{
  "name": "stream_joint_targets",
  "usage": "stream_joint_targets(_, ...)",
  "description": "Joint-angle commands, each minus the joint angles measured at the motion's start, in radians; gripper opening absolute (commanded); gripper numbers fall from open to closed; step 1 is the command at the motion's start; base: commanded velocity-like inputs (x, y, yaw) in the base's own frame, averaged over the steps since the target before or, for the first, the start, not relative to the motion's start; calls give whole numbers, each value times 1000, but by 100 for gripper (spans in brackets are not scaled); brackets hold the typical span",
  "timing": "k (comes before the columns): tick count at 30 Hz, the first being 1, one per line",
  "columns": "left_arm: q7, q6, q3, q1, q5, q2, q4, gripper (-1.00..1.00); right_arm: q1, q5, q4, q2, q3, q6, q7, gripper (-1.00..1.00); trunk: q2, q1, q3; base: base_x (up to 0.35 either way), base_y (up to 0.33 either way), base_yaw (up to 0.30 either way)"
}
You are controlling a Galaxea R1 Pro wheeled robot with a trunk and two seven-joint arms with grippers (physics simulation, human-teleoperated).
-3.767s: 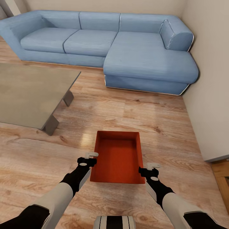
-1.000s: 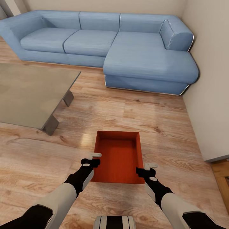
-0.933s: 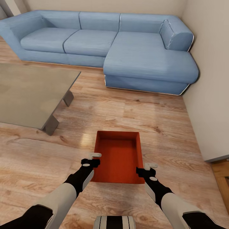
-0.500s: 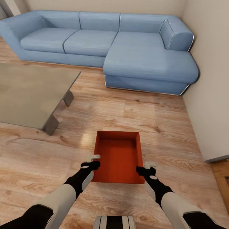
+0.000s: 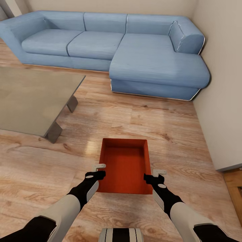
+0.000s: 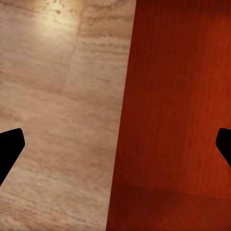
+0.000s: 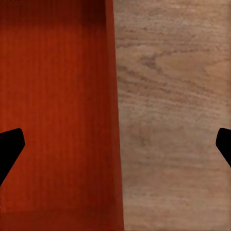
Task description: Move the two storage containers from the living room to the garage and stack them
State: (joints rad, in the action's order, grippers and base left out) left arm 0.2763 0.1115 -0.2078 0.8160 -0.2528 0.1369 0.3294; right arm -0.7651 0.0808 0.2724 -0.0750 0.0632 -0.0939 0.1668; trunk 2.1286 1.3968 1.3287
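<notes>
We find no text, label, brand, number or sign that we can read anywhere in these views; every surface we look over is plain and unmarked.

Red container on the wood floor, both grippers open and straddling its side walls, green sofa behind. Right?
Not quite: the sofa is blue, as the head view shows. The rest holds: the red container sits on the wood floor, with the left gripper and right gripper open, each astride a side wall.
</notes>
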Motion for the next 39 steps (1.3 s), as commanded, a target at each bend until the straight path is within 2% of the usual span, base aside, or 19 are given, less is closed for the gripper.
stream_joint_targets(1,7,5,-9,0,-9,-1,2,100,-1,9,-1,0,7,-4,5,100,0,0,1,0,0,0)
stream_joint_targets(21,9,6,-10,0,-13,0,2,100,0,7,-1,0,7,-3,5,100,0,0,1,0,0,0)
stream_joint_targets(34,9,7,-10,0,-13,-2,2,100,0,1,0,-2,9,-5,4,100,91,50,41,0,0,0)
stream_joint_targets(39,9,7,-10,0,-11,-2,2,100,0,0,0,-2,10,-8,3,100,91,50,41,0,0,0)
